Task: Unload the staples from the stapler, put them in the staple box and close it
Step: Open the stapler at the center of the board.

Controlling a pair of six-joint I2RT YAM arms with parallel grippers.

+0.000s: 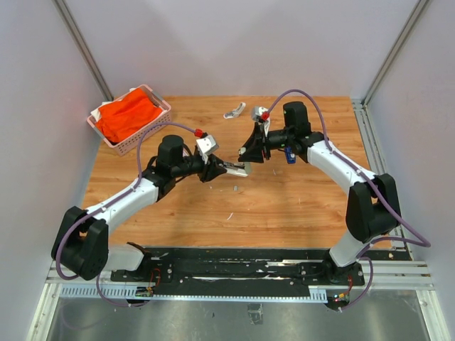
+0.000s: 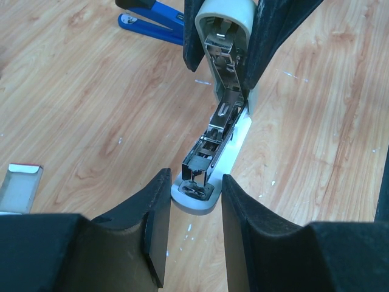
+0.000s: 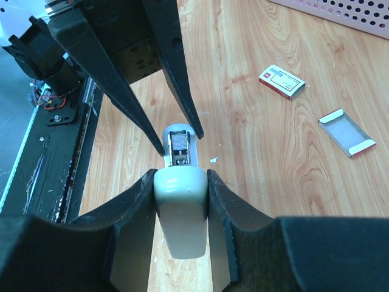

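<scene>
Pale grey plastic and bright steel make up the stapler (image 2: 219,121), which is opened at its hinge and held between both arms over the middle of the wooden table (image 2: 79,103). A slip is judged the chief risk. The left hold is taken only at the fingertips, so the base could be twisted free if the two halves were pulled further apart or off line, and the stapler would be dropped onto the boards. The sprung steel magazine could also be snapped shut if either hold were eased. Whether the staples sit in the channel cannot be told, and a freed strip could be scattered among the pale flecks on the wood. The rounded top arm is clamped firmly between the pads of the right gripper (image 3: 179,177) on the far-right side. The front end of the base is pinched by the narrowly set left gripper (image 2: 196,188) on the near-left side, its tips against the base's sides. A blue stapler (image 2: 152,18) lies on the table just to the right, and a small white box with a red mark (image 3: 281,81) is seen well apart on the far side.
</scene>
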